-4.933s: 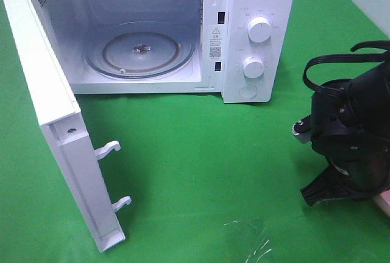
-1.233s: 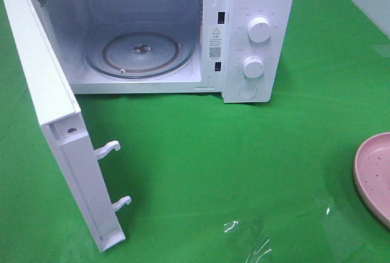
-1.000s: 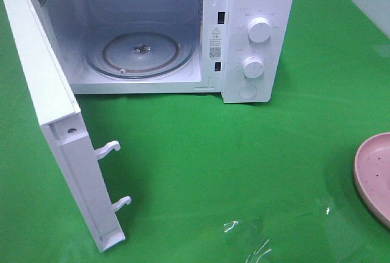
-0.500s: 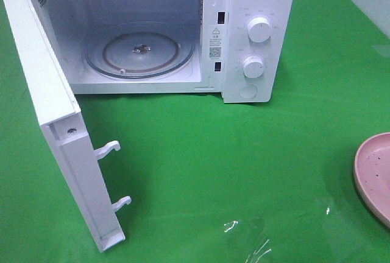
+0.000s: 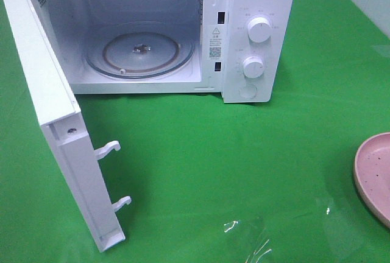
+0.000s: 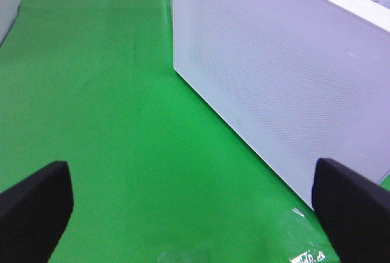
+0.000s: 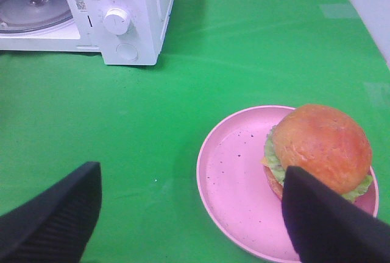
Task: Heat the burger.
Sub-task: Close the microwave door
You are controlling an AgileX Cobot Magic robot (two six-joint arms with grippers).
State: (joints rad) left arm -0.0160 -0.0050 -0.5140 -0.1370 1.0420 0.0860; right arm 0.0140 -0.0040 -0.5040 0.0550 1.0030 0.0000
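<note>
The burger [image 7: 320,144], with a glossy brown bun and green lettuce, sits on the far side of a pink speckled plate [image 7: 237,178]. It shows only in the right wrist view. My right gripper [image 7: 192,181] is open above the green cloth, back from the plate, one finger [image 7: 323,220] overlapping the burger's near edge in the picture. The white microwave [image 5: 256,7] stands with its door [image 5: 55,129] swung wide and its glass turntable [image 5: 140,50] bare. My left gripper [image 6: 192,184] is open, holding nothing, beside the door's outer face [image 6: 286,80].
In the high view only the plate's rim [image 5: 373,175] shows at the right edge, and neither arm appears. Two dials [image 5: 259,30] are on the microwave's right panel. The door's latch hooks [image 5: 109,148] jut out over the cloth.
Several seconds ago my right arm stood at the right of the high view, over the plate; it has since left that view. Over the last second nothing has moved.
</note>
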